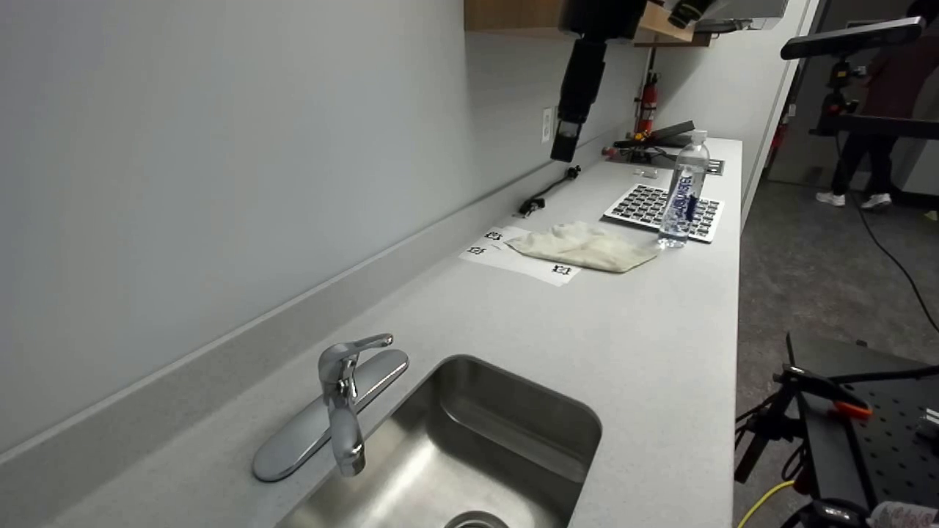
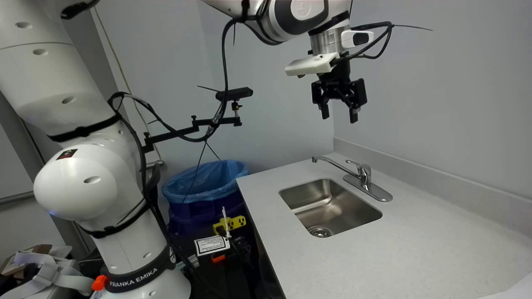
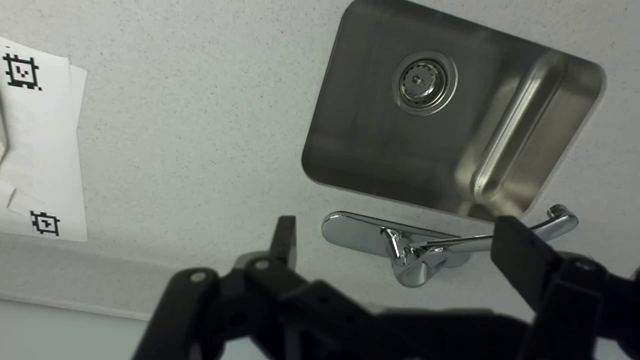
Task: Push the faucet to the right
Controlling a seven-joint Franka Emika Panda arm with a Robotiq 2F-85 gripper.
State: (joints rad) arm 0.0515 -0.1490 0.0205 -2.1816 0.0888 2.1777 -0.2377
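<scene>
1 chrome faucet (image 1: 342, 424) beside the sink (image 1: 440, 455); 1 bottle (image 1: 682, 194) near a cloth (image 1: 587, 248).

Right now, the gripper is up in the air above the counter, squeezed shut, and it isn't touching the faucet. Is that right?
Almost! The gripper isn't squeezed shut. It's open: the wrist view shows its fingers spread wide apart. It is up above the counter, and it isn't touching the faucet.

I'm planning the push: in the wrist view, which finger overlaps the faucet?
The picture's right-hand finger: it hides part of the spout; the other finger shows against counter.
</scene>
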